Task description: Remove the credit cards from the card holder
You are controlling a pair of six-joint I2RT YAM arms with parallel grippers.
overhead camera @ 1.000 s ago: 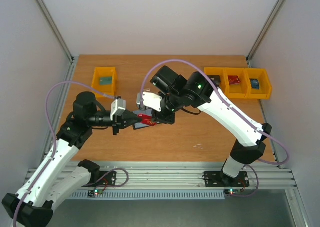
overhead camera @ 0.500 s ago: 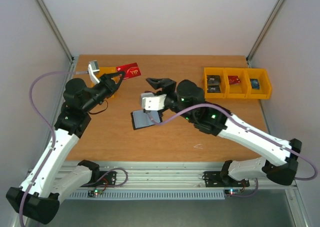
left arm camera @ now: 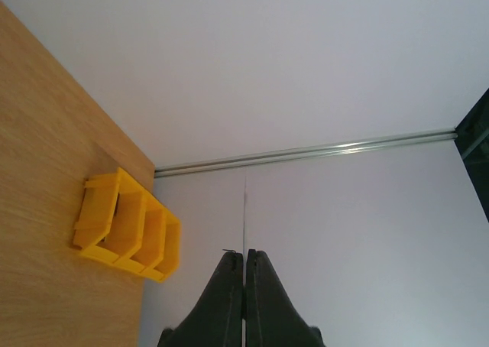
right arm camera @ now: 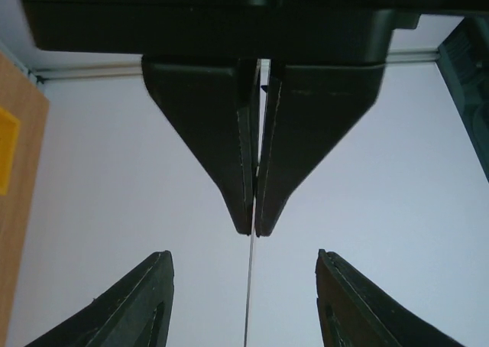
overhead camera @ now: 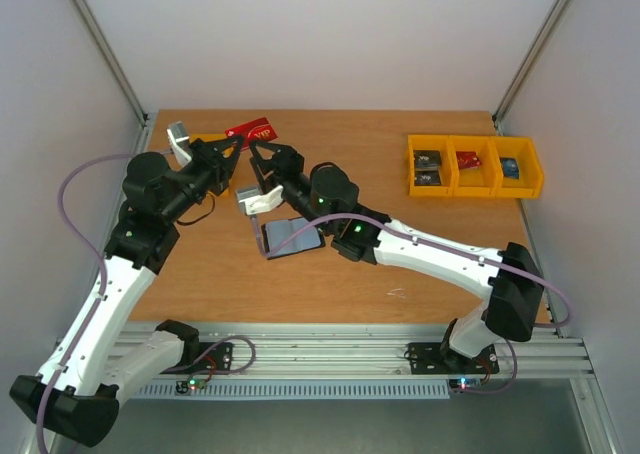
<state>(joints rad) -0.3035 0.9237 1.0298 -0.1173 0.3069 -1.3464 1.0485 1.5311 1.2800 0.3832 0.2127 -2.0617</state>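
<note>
Wooden desk [overhead camera: 400,264], pale walls [overhead camera: 300,34]. Upper-right yellow bins [overhead camera: 475,187] hold small items, possibly cards; left end effector [overhead camera: 233,146] clamps red card [overhead camera: 252,130], right end effector [overhead camera: 275,157] apart.

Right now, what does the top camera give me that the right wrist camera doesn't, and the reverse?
Only the top view: the card holder lying open on the table, the yellow bins at the far right, and the printed face of the red credit card. Only the right wrist view: that card edge-on, a thin line running down between the right gripper's open fingers. Both: the left gripper shut on the card, with the right gripper open close to it.
</note>
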